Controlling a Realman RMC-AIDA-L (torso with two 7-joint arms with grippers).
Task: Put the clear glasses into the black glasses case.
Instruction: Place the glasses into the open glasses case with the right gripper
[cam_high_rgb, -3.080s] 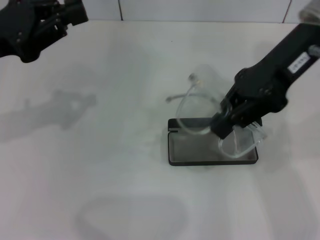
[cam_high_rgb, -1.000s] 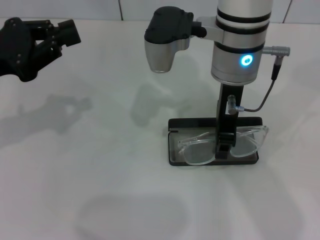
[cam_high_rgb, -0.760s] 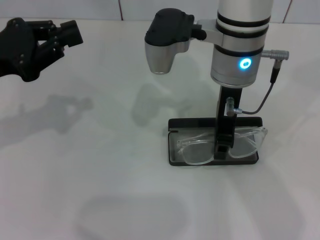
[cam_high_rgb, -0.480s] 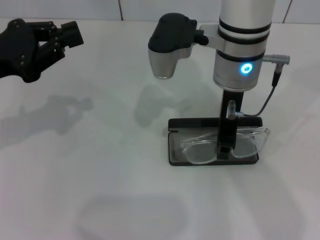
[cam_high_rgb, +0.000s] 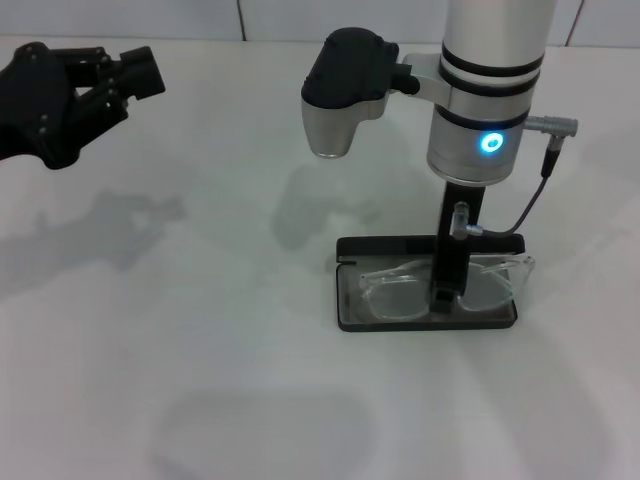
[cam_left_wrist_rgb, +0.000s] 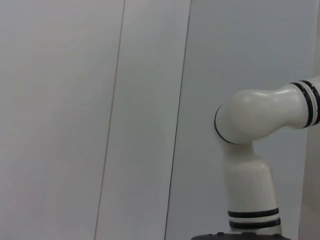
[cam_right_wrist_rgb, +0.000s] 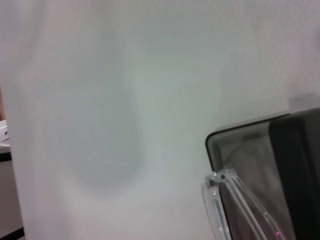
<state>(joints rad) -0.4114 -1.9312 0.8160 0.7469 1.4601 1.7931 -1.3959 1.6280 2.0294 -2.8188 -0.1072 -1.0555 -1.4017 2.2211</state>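
Observation:
The black glasses case (cam_high_rgb: 400, 245) lies open and flat on the white table, right of centre, showing its grey lining. The clear glasses (cam_high_rgb: 398, 291) lie level across its inside, lenses side by side, one end reaching past the case's right edge. My right gripper (cam_high_rgb: 446, 282) points straight down from a vertical arm and is shut on the clear glasses at the bridge. In the right wrist view I see a case corner (cam_right_wrist_rgb: 235, 142), a clear hinge end of the glasses (cam_right_wrist_rgb: 220, 178) and the case's black back rim. My left gripper (cam_high_rgb: 118, 76) hangs idle at the far left.
White tabletop (cam_high_rgb: 200, 330) all around the case, with a tiled wall at the back edge. The right arm's wrist camera housing (cam_high_rgb: 340, 95) juts out above the table. The left wrist view shows only wall panels and a white arm joint (cam_left_wrist_rgb: 255, 125).
Three seconds ago the glasses hung tilted above the case from a slanting arm. Now the arm stands vertical and the glasses lie level in the case, having shifted only slightly over the last second.

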